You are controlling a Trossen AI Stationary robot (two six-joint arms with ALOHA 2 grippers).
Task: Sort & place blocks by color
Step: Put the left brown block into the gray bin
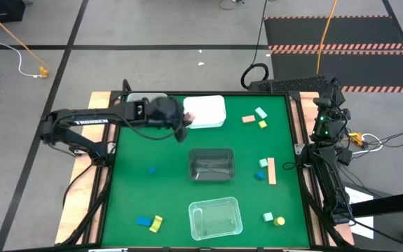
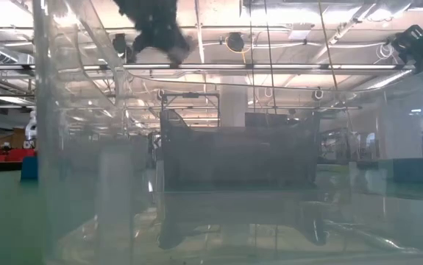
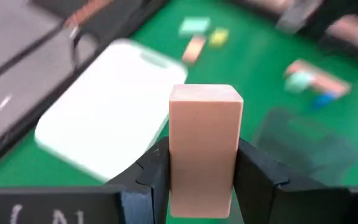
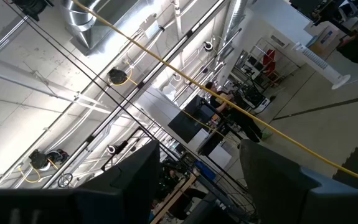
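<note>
Pinched upright in my left gripper, tan block is hovering over the white tray for sorting; right gripper is idling, spread.

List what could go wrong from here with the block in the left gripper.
1. The left gripper pinches only the tan block's lower end, so it might tilt or slip out in transit.
2. It hangs by the white tray's edge; an early release could drop it on the rim or the green mat.
</note>
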